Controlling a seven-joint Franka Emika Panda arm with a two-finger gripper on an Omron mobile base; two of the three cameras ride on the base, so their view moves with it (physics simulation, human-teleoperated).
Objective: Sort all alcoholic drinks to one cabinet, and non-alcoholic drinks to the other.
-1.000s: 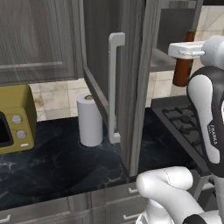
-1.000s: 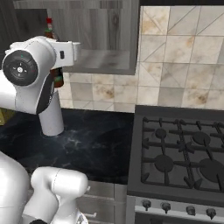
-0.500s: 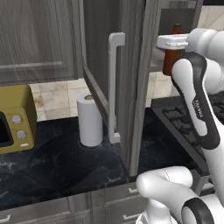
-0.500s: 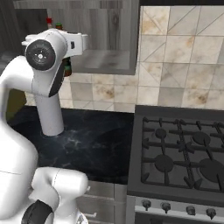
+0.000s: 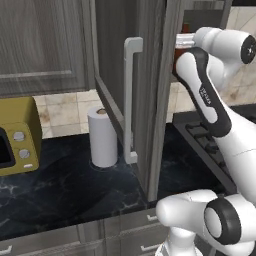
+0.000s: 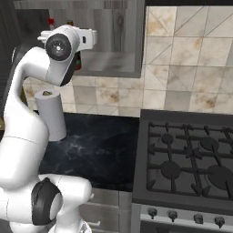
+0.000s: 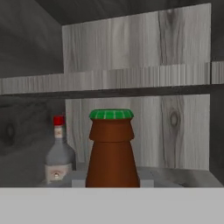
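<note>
A brown bottle point(image 7: 112, 153) with a green cap, one of the alcoholic drinks, stands upright close in front of the hand view, inside the open wall cabinet. My gripper point(image 5: 183, 42) is shut on it, and its fingertips show on either side of it. The bottle's label point(image 6: 78, 61) peeks out behind my arm in the right base view. A clear-grey bottle point(image 7: 57, 157) with a red cap point(image 6: 51, 21) stands on the cabinet floor to its left, apart from it. The non-alcoholic drinks are out of view.
The open cabinet door point(image 5: 150, 100) with its long handle point(image 5: 131, 100) hangs just left of my arm. A shelf board point(image 7: 131, 81) crosses the cabinet above the bottles. On the dark counter point(image 5: 65, 190) stand a paper towel roll point(image 5: 102, 137) and a yellow oven point(image 5: 15, 145). A stove point(image 6: 186, 164) lies to the right.
My arm has swung left and up, carrying the brown bottle from over the stove side into the open cabinet, behind the door's edge. The base and other things stayed put.
</note>
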